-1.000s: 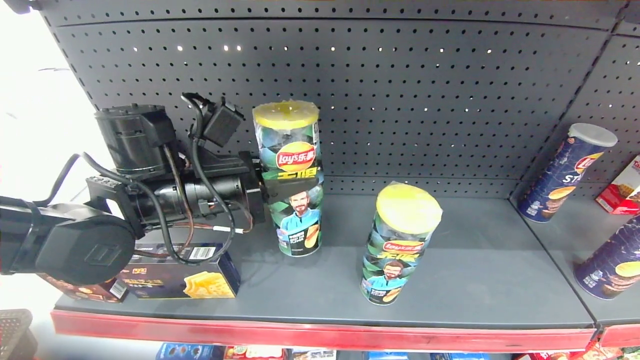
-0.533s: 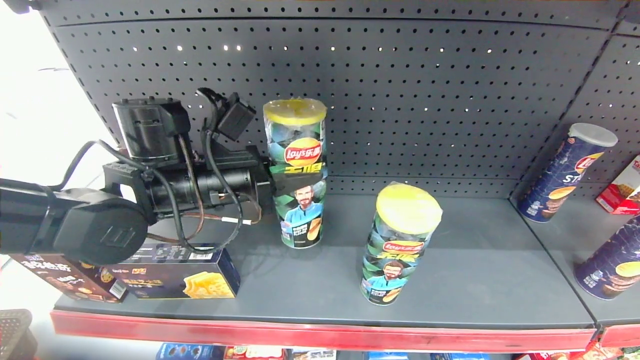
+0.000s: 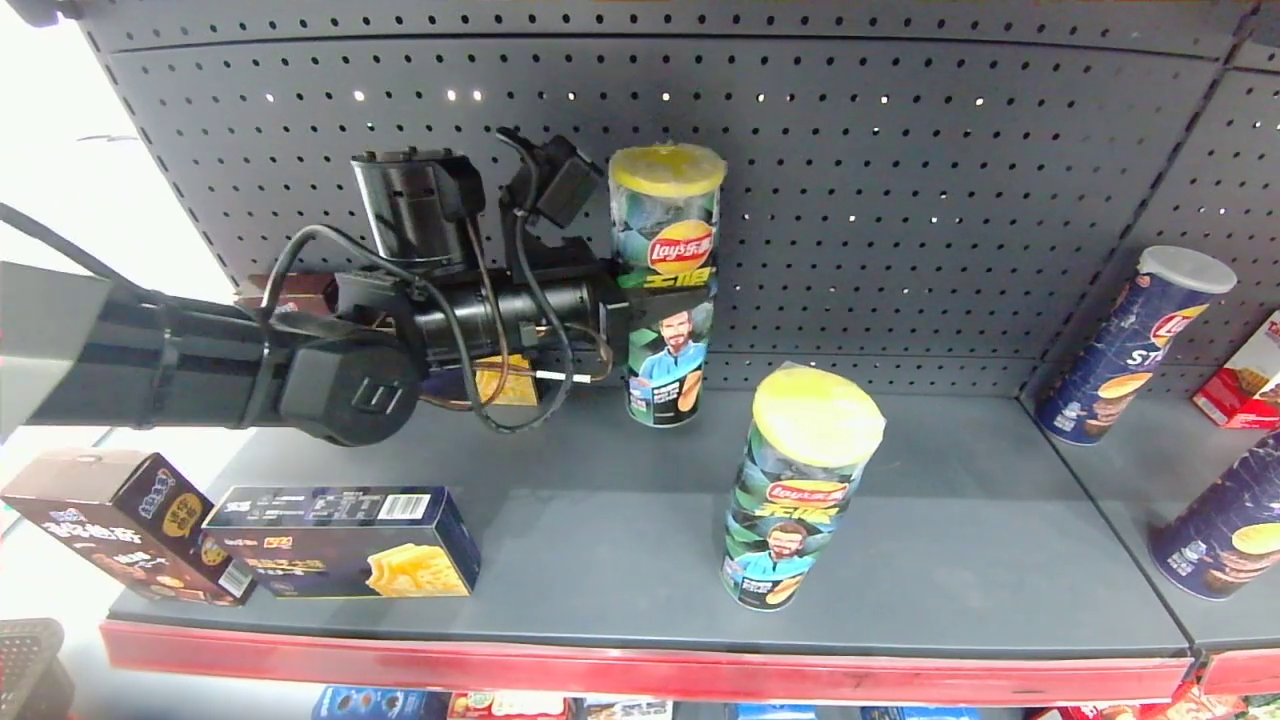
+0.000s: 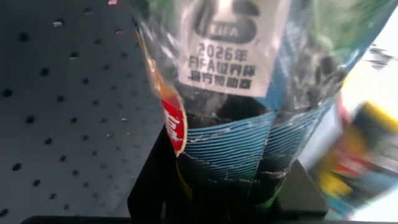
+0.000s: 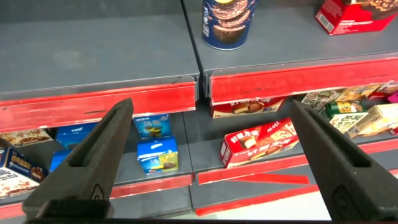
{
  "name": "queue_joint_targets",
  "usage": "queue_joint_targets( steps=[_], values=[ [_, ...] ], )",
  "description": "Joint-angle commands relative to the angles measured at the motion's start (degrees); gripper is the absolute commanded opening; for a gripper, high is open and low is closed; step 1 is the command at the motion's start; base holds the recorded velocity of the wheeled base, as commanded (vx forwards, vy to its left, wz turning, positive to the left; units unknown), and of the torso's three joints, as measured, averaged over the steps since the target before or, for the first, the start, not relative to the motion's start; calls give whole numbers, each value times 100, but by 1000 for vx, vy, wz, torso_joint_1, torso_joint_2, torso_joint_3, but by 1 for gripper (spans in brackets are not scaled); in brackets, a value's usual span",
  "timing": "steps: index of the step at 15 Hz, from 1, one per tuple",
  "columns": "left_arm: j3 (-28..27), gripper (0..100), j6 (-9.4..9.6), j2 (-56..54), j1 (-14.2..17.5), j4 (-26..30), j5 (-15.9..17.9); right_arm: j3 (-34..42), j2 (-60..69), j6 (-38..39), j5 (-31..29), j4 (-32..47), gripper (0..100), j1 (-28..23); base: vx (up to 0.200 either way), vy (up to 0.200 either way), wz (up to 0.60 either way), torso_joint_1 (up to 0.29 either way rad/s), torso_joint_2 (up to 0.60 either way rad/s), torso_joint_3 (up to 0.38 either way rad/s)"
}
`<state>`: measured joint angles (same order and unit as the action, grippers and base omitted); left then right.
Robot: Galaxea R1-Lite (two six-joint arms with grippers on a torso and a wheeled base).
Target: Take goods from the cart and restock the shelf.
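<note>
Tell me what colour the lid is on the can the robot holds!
Yellow: the lid of the held chip can, best in the head view.

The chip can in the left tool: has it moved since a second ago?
Yes. The held can went right and back toward the pegboard; the standing can kept its place.

**Shelf layout**

Shelf (image 3: 950, 540): rear centre, held can (image 3: 668, 280) in the left gripper (image 3: 640, 318) jaws, before the pegboard (image 3: 900, 200). Right and forward of it, second can (image 3: 795, 490) upright. Front left, inner box (image 3: 345, 540); outer box (image 3: 125, 525) just left of it.
</note>
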<state>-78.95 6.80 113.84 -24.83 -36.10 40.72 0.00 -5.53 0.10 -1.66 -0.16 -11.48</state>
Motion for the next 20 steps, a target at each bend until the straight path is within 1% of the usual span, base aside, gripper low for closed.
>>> queue_joint_targets(
  steps=[1, 4, 7, 8, 10, 20],
  values=[
    [-95, 0, -3, 341, -92, -82, -108, 0, -18, -1, -1, -2, 100, -3, 0, 0, 0, 0, 0, 0],
    [-209, 0, -30, 570, -127, -126, -117, 0, -18, -1, -1, -2, 100, -3, 0, 0, 0, 0, 0, 0],
    [-596, 0, -12, 851, -127, -126, -73, 0, -18, -1, -1, -2, 100, -3, 0, 0, 0, 0, 0, 0],
    [-886, 0, -12, 1044, -127, -126, -29, 0, -18, -1, -1, -2, 100, -3, 0, 0, 0, 0, 0, 0],
    [-1105, 0, -12, 1220, -118, -126, 156, 0, -18, -1, -1, -2, 100, -3, 0, 0, 0, 0, 0, 0],
    [-1589, 0, -3, 1756, -127, -126, 182, 0, -18, -1, -1, -2, 100, -3, 0, 0, 0, 0, 0, 0]
  ],
)
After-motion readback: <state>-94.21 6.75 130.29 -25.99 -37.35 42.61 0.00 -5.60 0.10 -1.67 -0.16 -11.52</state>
